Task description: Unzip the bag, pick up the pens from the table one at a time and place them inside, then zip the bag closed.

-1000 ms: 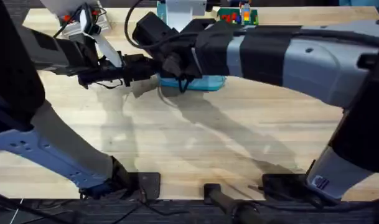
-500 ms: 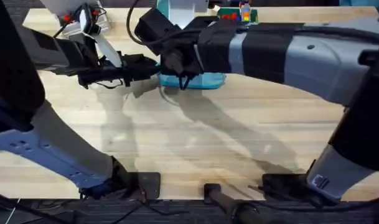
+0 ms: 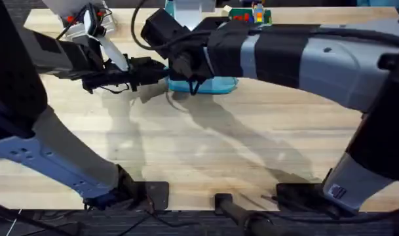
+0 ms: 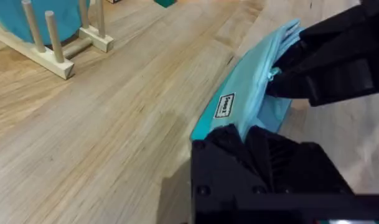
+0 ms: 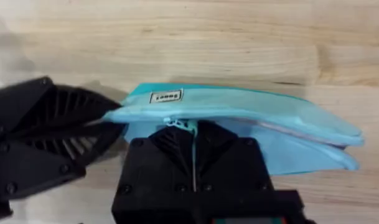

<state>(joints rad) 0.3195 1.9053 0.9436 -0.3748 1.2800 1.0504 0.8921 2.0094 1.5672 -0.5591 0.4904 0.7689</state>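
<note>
The light blue bag (image 3: 215, 85) lies on the table (image 3: 206, 151) at the back centre. My left gripper (image 3: 154, 78) is shut on the bag's left end, next to a small white label (image 4: 224, 104). My right gripper (image 3: 186, 82) reaches across from the right and is shut on the teal zipper pull (image 5: 192, 126), close to that same end. In the right wrist view the bag (image 5: 251, 112) stretches away from the black fingers, with the left gripper (image 5: 108, 129) clamped on its corner. The pens are out of view.
A round teal disc on a wooden peg stand (image 4: 52, 37) stands behind the bag. Colourful blocks (image 3: 251, 14) sit at the far edge. Bare wood spans the middle and front of the table, partly shaded by the two arms.
The right gripper has closed on the bag's zipper pull. The left gripper holds the same spot.
</note>
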